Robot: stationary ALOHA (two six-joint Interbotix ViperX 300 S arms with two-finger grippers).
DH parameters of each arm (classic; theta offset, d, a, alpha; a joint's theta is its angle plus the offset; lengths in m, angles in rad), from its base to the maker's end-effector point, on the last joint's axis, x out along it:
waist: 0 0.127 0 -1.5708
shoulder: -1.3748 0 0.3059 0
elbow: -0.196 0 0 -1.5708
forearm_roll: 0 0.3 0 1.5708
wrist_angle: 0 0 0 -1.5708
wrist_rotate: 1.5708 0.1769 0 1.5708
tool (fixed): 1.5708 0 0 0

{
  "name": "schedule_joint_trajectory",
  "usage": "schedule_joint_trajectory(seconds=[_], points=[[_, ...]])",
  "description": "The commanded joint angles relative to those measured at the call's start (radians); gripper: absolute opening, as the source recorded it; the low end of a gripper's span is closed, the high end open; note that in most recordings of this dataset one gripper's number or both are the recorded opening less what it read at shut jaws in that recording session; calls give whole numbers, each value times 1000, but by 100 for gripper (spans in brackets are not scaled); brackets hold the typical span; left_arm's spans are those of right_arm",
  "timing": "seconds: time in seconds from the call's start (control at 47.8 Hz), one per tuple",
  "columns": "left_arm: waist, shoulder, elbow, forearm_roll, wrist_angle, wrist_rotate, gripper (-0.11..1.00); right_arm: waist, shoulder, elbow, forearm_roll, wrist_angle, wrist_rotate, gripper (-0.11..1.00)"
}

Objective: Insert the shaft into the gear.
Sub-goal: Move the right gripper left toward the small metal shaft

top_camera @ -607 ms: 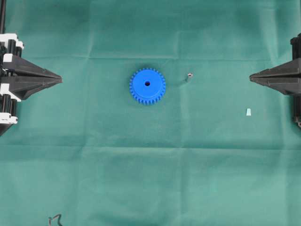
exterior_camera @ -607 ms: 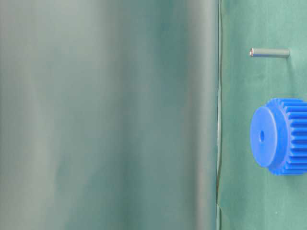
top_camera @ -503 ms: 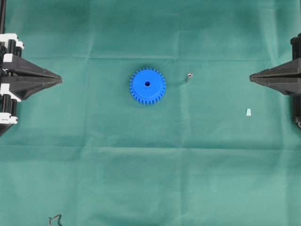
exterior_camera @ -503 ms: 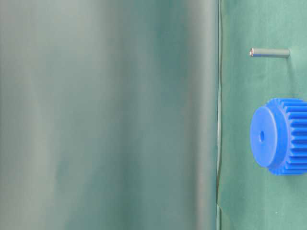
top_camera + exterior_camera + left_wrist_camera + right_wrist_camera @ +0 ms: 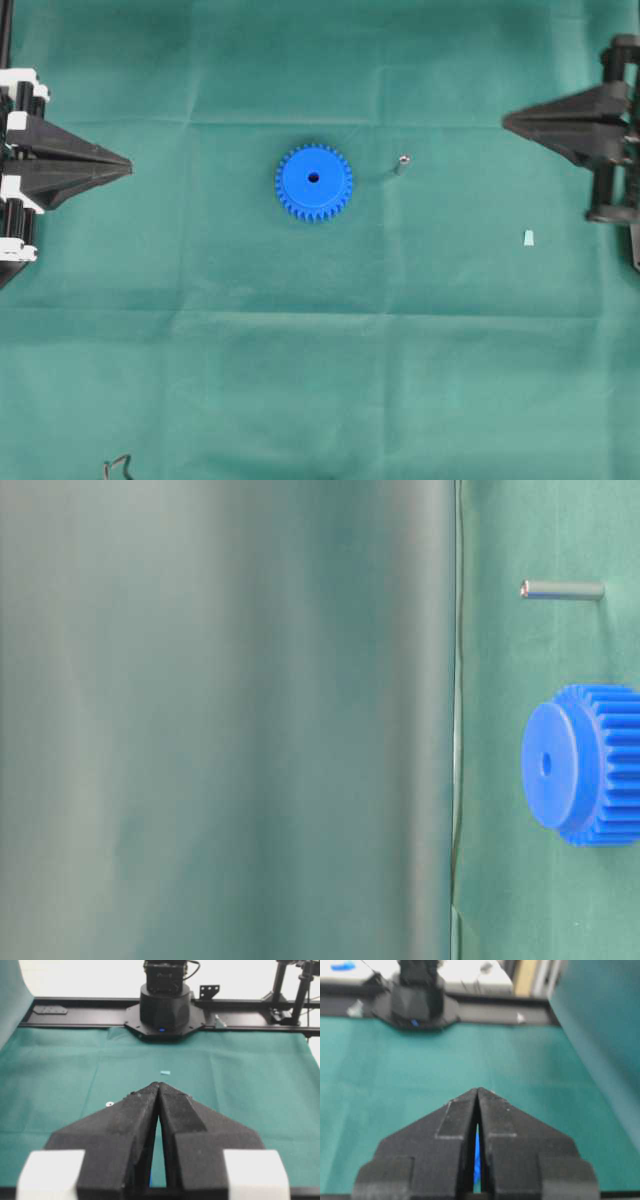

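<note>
Shaft [image 5: 402, 161] standing just right of gear [image 5: 313, 182] on desk, untouched. Both tools, left [image 5: 128, 167] & right [image 5: 506, 120], sitting closed, empty, well off gear. Next: right tool needs opening, reaching for shaft.

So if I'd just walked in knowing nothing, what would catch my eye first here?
Probably the bright blue gear, lying flat in the middle of the green cloth. Next, the two black pointed grippers aimed at it from either side, the left gripper and the right gripper, both shut. Last, the tiny metal shaft standing upright beside the gear, apart from it.
</note>
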Motion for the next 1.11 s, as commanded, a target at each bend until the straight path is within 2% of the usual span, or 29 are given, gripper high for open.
schedule_joint_trajectory(seconds=[0.0, 0.126, 0.209, 0.293, 0.461, 0.524, 0.649, 0.838, 1.089], points=[[3, 3, -26, 3, -6, -2, 0, -29, 86, -40, 3, -5, 11, 3], [3, 3, -26, 3, -6, -2, 0, -60, 209, -63, 5, 0, 37, 4], [3, 5, -25, 3, -6, -2, 0, -71, 291, -78, 5, 0, 44, 13], [3, 5, -25, 3, -6, -2, 0, -75, 376, -94, 5, -3, 44, 30], [3, 8, -25, 3, -6, -2, 0, -83, 503, -112, 5, -11, 46, 81], [3, 8, -25, 5, -6, -2, 0, -84, 555, -115, 9, -32, 46, 92], [3, 11, -25, 5, -6, -2, 0, -87, 649, -115, 37, -91, 48, 85], [5, 12, -25, 5, -6, 0, 0, -89, 750, -115, 64, -166, 46, 85], [5, 12, -25, 5, -6, 0, 0, -87, 776, -115, 67, -193, 48, 84]])
